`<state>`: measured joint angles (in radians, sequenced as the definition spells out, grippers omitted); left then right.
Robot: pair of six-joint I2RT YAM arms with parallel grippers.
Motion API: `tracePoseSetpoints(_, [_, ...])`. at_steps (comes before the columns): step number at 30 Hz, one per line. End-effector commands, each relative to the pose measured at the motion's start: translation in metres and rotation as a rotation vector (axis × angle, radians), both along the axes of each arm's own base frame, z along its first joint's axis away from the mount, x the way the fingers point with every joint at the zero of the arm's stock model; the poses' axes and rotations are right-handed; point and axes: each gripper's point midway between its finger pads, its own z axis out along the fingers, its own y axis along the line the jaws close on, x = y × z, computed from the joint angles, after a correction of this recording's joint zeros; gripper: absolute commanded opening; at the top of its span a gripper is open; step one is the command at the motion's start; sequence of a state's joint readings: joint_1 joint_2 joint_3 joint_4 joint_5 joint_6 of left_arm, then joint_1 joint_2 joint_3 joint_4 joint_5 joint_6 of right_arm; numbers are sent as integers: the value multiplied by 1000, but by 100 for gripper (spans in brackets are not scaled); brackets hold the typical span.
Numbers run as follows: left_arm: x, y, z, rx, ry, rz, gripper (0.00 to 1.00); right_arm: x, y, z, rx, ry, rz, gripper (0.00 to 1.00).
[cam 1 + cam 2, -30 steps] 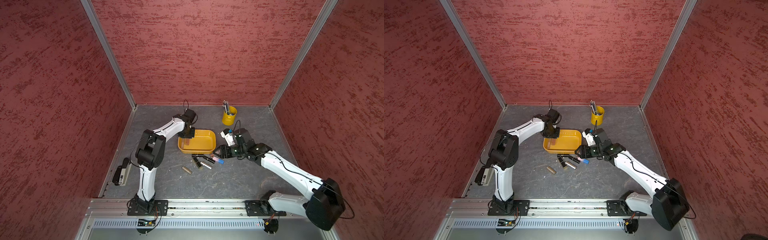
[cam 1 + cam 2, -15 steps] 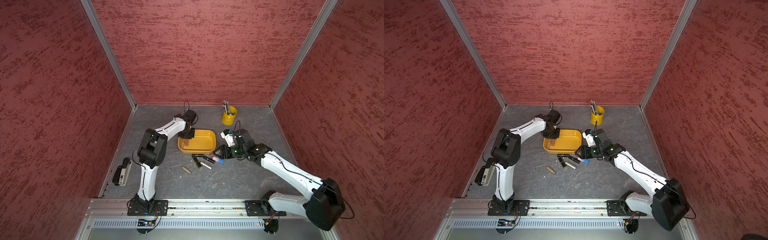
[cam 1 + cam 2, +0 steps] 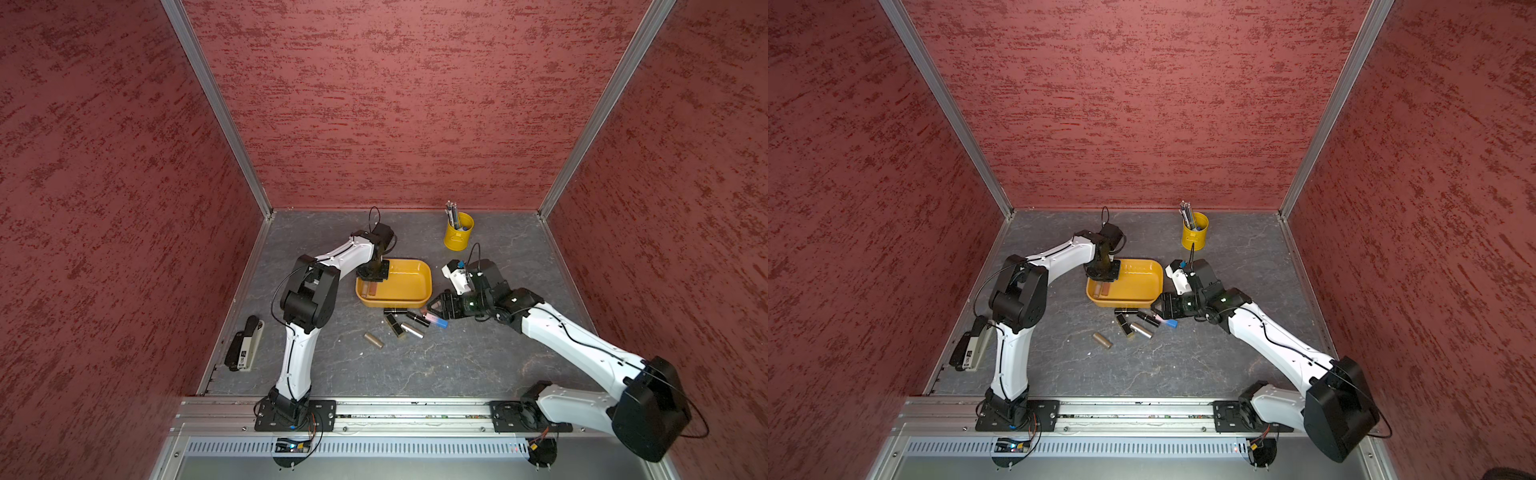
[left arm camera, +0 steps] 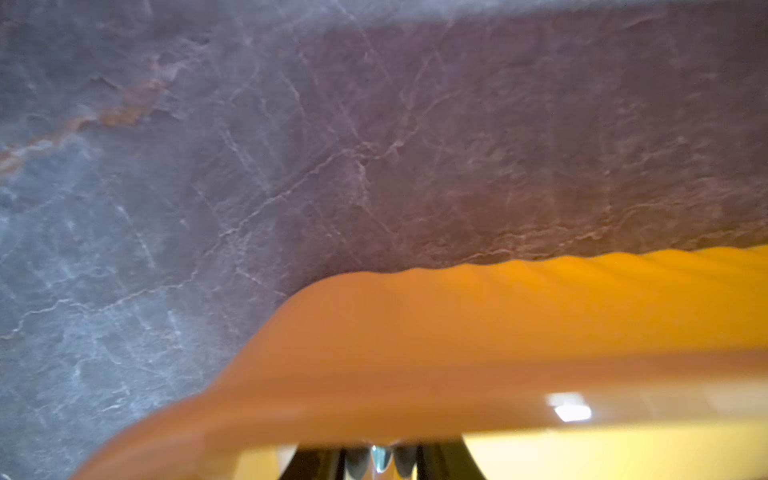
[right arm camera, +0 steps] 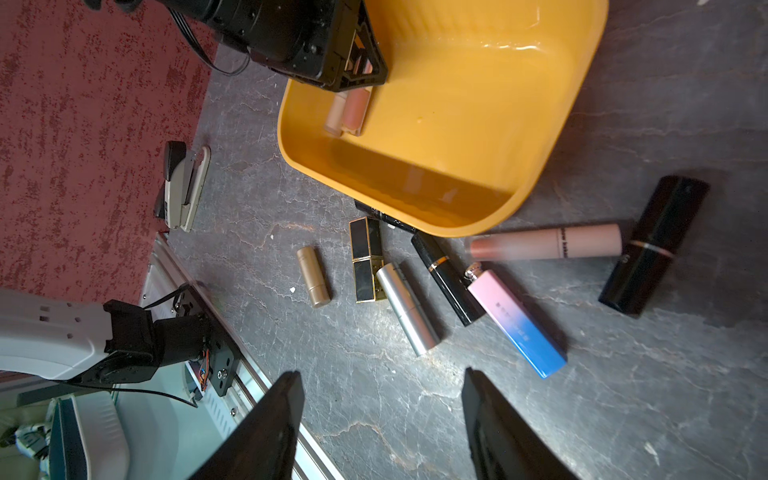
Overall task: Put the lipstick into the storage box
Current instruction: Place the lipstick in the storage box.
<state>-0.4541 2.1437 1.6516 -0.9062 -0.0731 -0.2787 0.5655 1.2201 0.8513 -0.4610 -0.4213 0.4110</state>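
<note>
- The right gripper hangs over the loose lipsticks with its two black fingers spread and nothing between them.
- The left gripper reaches down into the left end of the storage box. Its jaws are closed, and I cannot tell whether they pinch anything.
- Over the last second the left gripper has sunk a little deeper into the box; the right arm keeps its pose and neither jaw has moved. This may be a drop-off, but I cannot tell whether there is still a lipstick to let go of.
- Two pale lipsticks lie side by side in the box.
- Most lipsticks are outside, on the grey table along the box's near wall.
- Closest to the right gripper is a pink-and-blue lipstick, probably the next pick.
- A slim black lipstick lies against it, so fingers closing there may nudge both.
- A silver lipstick touches a black-and-gold one; a gold one lies apart.
- A yellow pen cup and a stapler sit well clear.
</note>
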Motion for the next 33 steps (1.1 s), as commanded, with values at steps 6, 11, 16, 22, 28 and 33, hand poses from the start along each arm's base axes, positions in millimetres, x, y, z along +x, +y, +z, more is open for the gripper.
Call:
tracePoseSetpoints(6, [4, 4, -9, 23, 15, -7, 32, 3, -6, 3, -14, -37, -20, 65])
tracePoseSetpoints(11, [4, 4, -10, 23, 17, -8, 34, 3, -7, 3, -20, -39, -23, 65])
tracePoseSetpoints(16, [5, 2, -6, 14, 10, -7, 35, 3, -9, 3, -26, -41, -26, 65])
tracePoseSetpoints(22, [9, -7, 20, -8, -50, -26, 37, 4, -12, 5, -37, -52, -38, 66])
tracePoseSetpoints(28, [12, -20, 60, -62, -139, -52, 42, 11, -20, 4, -91, -52, -89, 66])
tracePoseSetpoints(33, [10, -34, 104, -182, -230, -57, 46, 17, -38, -5, -178, -27, -171, 66])
